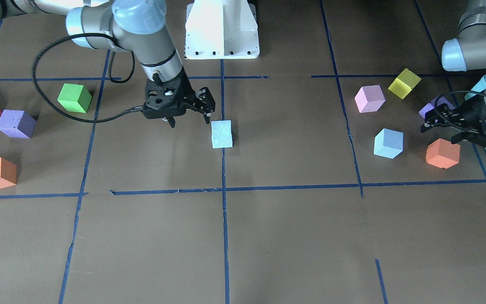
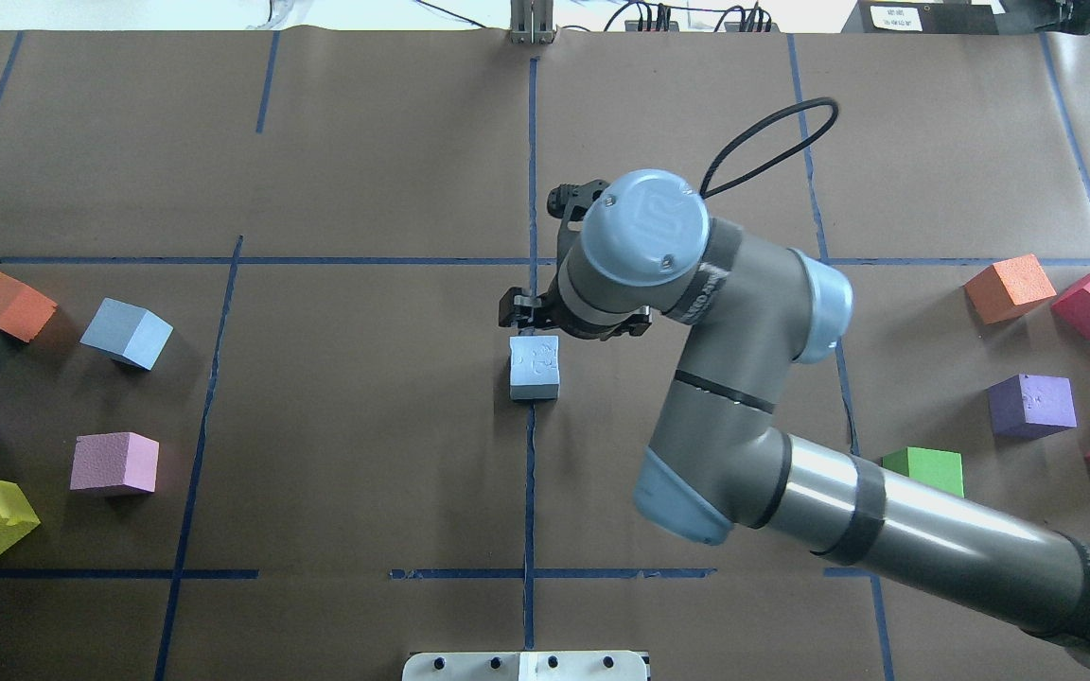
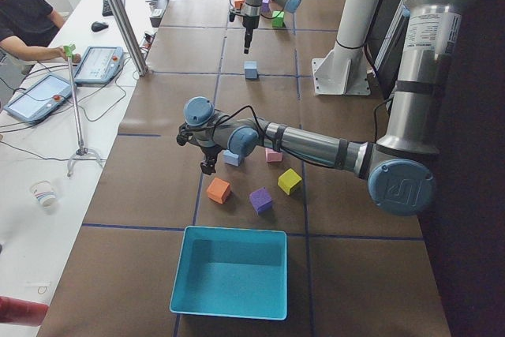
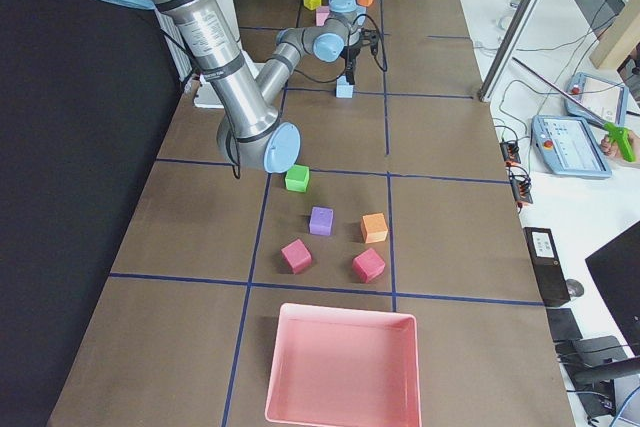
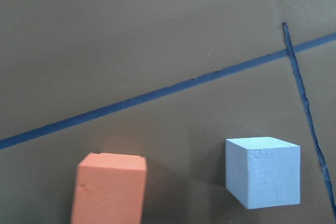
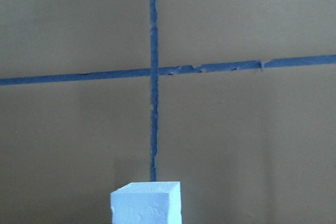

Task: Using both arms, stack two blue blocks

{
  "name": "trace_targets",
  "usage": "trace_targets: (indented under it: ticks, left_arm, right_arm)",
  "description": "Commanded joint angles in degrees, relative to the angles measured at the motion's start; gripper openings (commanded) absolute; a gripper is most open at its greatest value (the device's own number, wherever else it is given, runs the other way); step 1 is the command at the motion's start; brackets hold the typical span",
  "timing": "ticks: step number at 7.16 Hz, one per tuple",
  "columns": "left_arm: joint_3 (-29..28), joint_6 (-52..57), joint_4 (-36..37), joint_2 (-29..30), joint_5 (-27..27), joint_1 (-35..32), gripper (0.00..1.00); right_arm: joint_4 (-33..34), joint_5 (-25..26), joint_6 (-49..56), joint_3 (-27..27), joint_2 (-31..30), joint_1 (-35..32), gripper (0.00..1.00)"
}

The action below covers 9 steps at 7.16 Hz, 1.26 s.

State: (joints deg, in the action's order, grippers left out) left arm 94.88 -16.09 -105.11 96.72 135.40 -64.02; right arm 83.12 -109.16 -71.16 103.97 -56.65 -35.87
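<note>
Nothing stacked here, both cubes sit flat on the tabletop [image 1: 268, 236] and well apart. One blue block [image 1: 221, 134] is pretty much dead centre in the front-facing view, right on the vertical blue tape line [image 1: 225, 219]. The right claw [image 1: 189, 121] hangs just to its upper left, fingers spread apart, nothing in them, not touching the cube. The other blue block [image 1: 388, 143] is over on the right side of that view, with an orange cube [image 1: 442, 153] just beside it on the right. The left claw [image 1: 439, 131] hovers at that orange cube's upper edge near the right border. As far as I can make out, its fingers are apart and empty too. The left wrist view has both cubes low in frame, orange bottom left, blue bottom right.
</note>
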Motion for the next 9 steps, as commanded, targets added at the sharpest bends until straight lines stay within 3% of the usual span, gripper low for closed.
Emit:
trace_targets:
  ticks: [1, 9]
  left_arm:
    - [0.21, -8.84, -5.34, 0.4, -10.56, 8.97, 1.0]
    - [-1.54, -12.48, -5.36, 1.54, -10.95, 13.92, 1.0]
  right_arm:
    - [-0.07, -2.46, 8.27, 1.77, -5.55, -5.33, 1.0]
    - [-0.15, -2.46, 10.25, -0.25, -6.63, -5.61, 1.0]
